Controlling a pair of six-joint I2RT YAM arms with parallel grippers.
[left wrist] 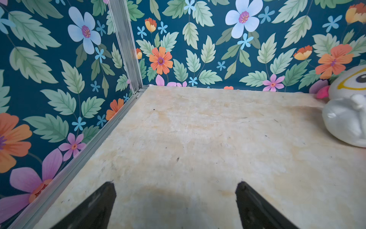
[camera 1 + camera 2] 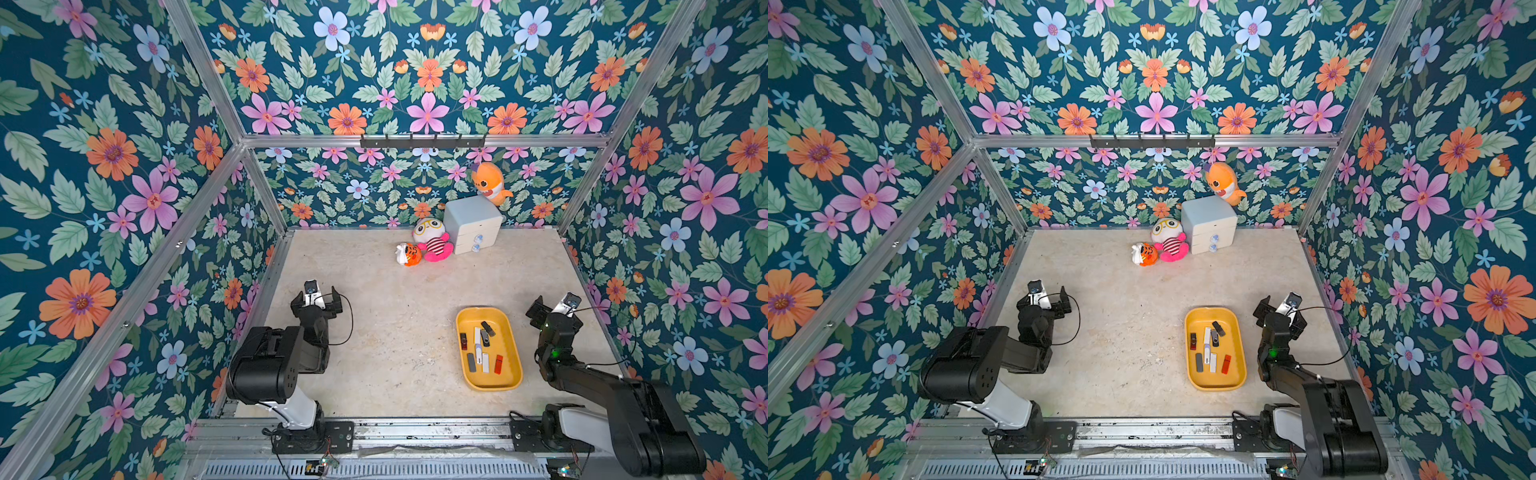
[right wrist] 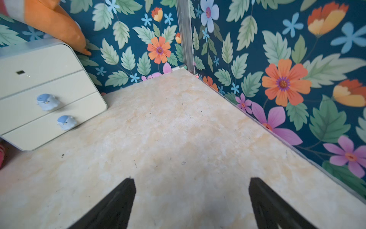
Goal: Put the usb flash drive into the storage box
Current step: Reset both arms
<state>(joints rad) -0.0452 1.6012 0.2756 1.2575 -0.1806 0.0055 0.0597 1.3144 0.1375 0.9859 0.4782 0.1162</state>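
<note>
The storage box [image 2: 496, 380] [image 2: 1221, 380], a shallow mustard-yellow tray, lies on the right half of the table. Several usb flash drives lie inside it, among them a red one [image 2: 498, 364] [image 2: 1226, 364], a grey one [image 2: 471, 362] and a black one [image 2: 488, 328]. My left gripper [image 2: 316, 301] [image 2: 1044, 299] [image 1: 175, 184] hovers open over bare table far to the left of the tray. To the right of the tray my right gripper [image 2: 555, 311] [image 2: 1281, 313] [image 3: 193, 180] is open too. Nothing sits between either pair of fingers. Neither wrist view shows the tray.
A pale mini drawer cabinet [image 2: 473, 224] [image 3: 39, 89] stands at the back wall with an orange plush [image 2: 490, 183] on top. A white-headed pink doll [image 2: 432, 241] and a small tiger plush [image 2: 409, 254] [image 1: 346, 119] sit beside it. Floral walls with aluminium rails enclose the table.
</note>
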